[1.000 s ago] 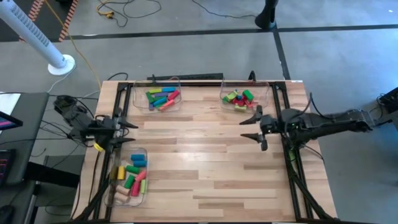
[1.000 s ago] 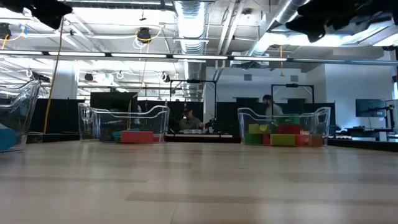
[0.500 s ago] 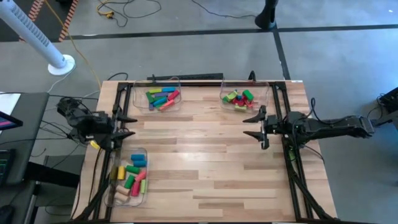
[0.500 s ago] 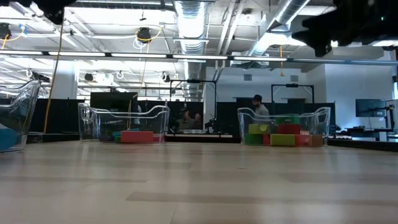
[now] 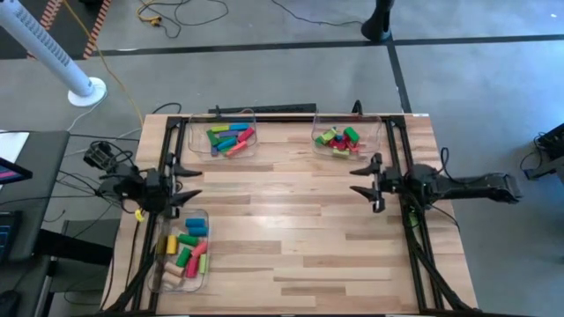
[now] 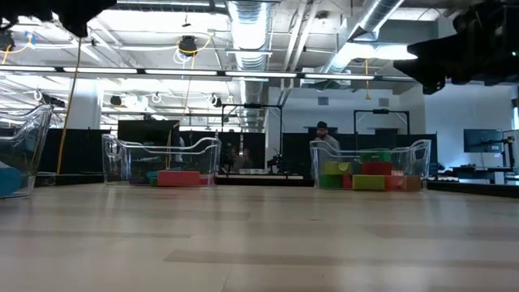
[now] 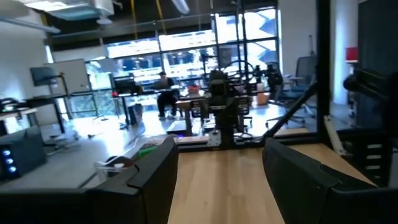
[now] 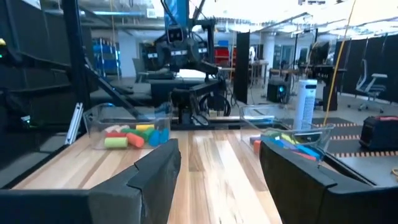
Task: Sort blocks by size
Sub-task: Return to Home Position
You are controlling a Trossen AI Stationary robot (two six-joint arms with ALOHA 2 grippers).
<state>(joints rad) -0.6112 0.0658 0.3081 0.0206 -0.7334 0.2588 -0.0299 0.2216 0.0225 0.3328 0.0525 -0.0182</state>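
The blocks lie in three clear bins: long bars in the far-left bin, chunky pieces in the far-right bin, and cylinders in the near-left bin. My left gripper hovers open over the table's left edge, between the two left bins, pointing toward the right. My right gripper hovers open just nearer than the far-right bin, pointing left. In both wrist views only bare wood shows between the fingers.
Black frame rails run along the left and right table sides. The wide middle of the wooden tabletop is bare. In the low view both arms hang high above the table, and people stand in the room behind it.
My right gripper has sunk and drawn back toward the table's right edge, tipping toward level. My left gripper has risen a little and tipped toward level beside the left rail. Both have stayed open, and the blocks have not moved.
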